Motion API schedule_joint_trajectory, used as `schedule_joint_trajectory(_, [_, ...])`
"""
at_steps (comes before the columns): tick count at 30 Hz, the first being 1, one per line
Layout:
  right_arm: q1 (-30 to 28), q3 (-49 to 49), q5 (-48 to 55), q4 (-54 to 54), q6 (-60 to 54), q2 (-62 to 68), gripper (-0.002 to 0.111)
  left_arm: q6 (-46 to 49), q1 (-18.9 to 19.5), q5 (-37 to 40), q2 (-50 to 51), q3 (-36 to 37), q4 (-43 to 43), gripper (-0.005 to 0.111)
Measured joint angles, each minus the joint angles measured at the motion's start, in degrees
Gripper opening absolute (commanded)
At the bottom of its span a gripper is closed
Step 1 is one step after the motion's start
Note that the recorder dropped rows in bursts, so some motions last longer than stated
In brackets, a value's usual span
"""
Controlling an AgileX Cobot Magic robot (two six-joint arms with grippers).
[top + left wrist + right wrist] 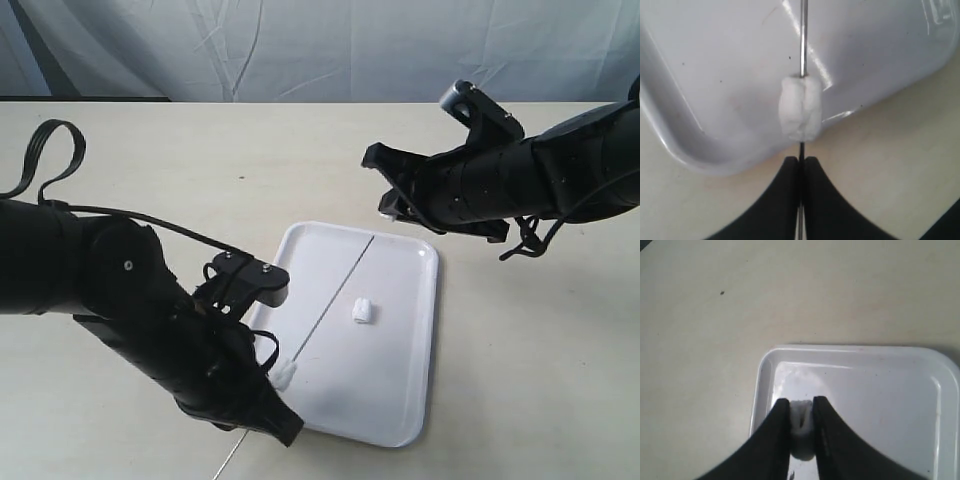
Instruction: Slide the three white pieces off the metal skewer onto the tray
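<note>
The white tray (400,390) lies mid-table. The thin metal skewer (340,285) slants across it from the far rim to the near left corner. My left gripper (272,390) is shut on the skewer's near end (803,35), its tips (801,162) just behind one white piece (800,109) still threaded on the rod, over the tray's corner (700,100). A second white piece (362,311) lies loose on the tray. My right gripper (388,208) hovers above the tray's far end (880,390), shut on the third white piece (801,417), clear of the skewer.
The tray rests on a beige table (540,380) with a pale cloth backdrop (320,50) behind it. A black cable loop (45,150) hangs by my left arm. Both dark arms reach in over the tray's ends.
</note>
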Motion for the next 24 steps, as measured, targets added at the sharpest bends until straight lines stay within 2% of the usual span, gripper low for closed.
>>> schedule_joint_trajectory(4, [0.00,0.00,-0.28,0.11,0.00,0.00,0.015,-2.33,0.00,0.22,0.00,0.00,4.80,0.000])
schedule_joint_trajectory(12, [0.00,0.15,3.18,-0.96,0.00,0.70,0.015,-14.08,1.18,-3.33,-2.33,0.10,17.34,0.000])
schedule_joint_trajectory(17, [0.93,1.15,6.29,-1.08,-0.11,3.77,0.015,-15.87,2.70,-4.36,-3.73,0.10,18.97,0.000])
schedule_joint_trajectory(24, [2.89,1.37,9.05,-1.38,-0.11,5.74,0.015,-16.10,2.92,-4.88,-3.85,0.10,19.17,0.000])
